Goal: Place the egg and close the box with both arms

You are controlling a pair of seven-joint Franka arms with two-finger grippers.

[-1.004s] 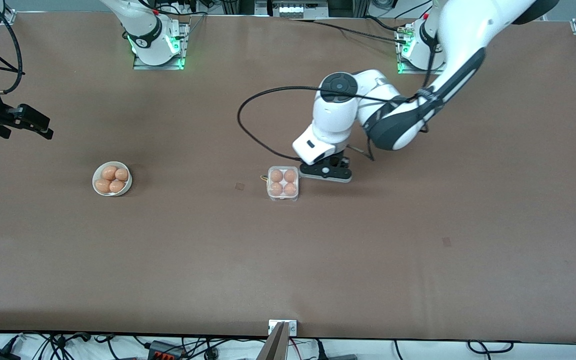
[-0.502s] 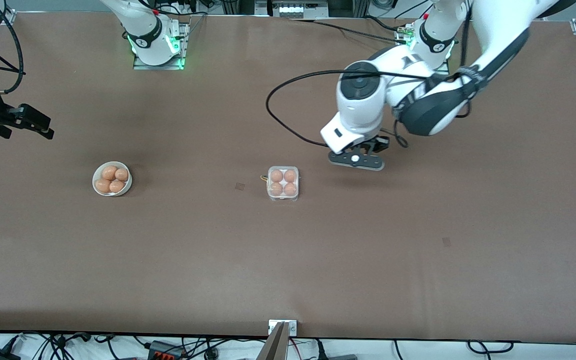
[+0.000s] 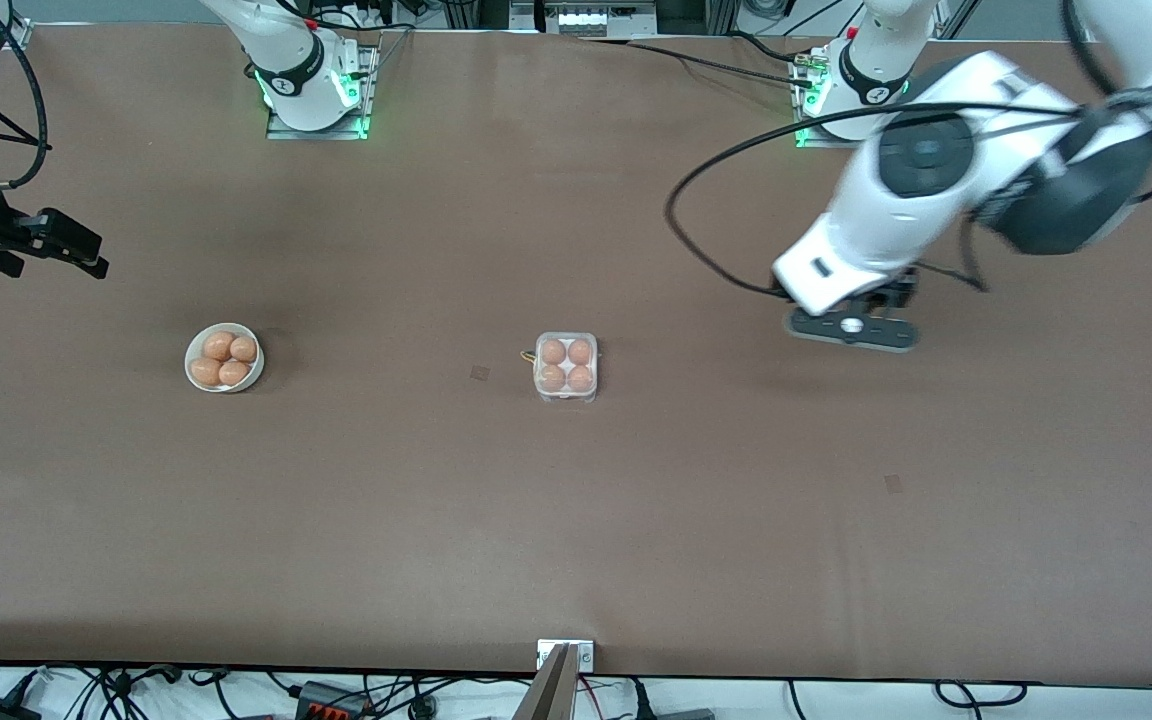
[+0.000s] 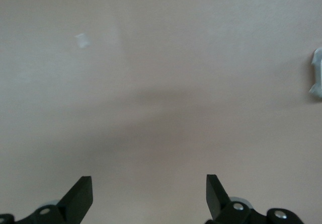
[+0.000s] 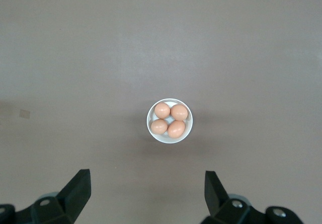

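Sitting near the middle of the brown table (image 3: 636,520), the box (image 3: 566,367) holds four brown eggs, one in each cell, under its clear lid, which looks lowered over them. One of them, the egg (image 3: 554,352), lies in a cell on the side farther from the front camera. Toward the right arm's end, well apart from the box, a round white bowl (image 3: 224,357) holds four more brown eggs. The left gripper (image 4: 149,196) hangs over bare table toward the left arm's end, well apart from the box, its fingers (image 4: 80,196) spread and empty. The right gripper (image 5: 147,194) waits high over the bowl, fingers (image 5: 78,191) likewise apart and holding nothing.
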